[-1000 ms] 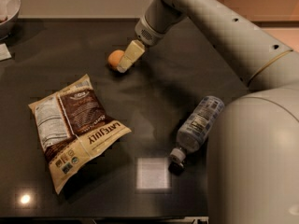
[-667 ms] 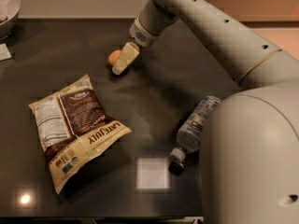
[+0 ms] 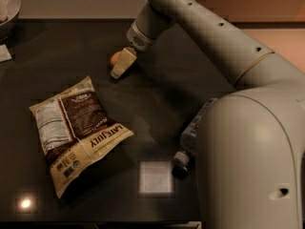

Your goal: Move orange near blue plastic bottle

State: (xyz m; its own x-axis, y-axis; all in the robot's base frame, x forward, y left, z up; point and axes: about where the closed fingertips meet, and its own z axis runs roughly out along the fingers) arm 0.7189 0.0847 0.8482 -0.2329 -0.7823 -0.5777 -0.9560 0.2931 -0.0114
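The orange (image 3: 115, 57) lies on the dark table (image 3: 71, 42) toward the back, mostly hidden behind my gripper. My gripper (image 3: 122, 65) reaches down from the arm and sits right at the orange, its pale fingers in front of the fruit. The blue plastic bottle (image 3: 190, 132) lies on its side at the right, white cap (image 3: 180, 159) toward the front, largely hidden by my arm's body.
A tan-and-brown snack bag (image 3: 76, 128) lies flat at the front left. A bowl (image 3: 8, 11) stands at the far left back corner, with a small white item (image 3: 5, 53) beside it. A bright reflection patch (image 3: 155, 177) shows near the front edge.
The gripper has moved left and down over the orange, now covering most of it. The arm's body has swung further across the bottle. The bag has not moved.
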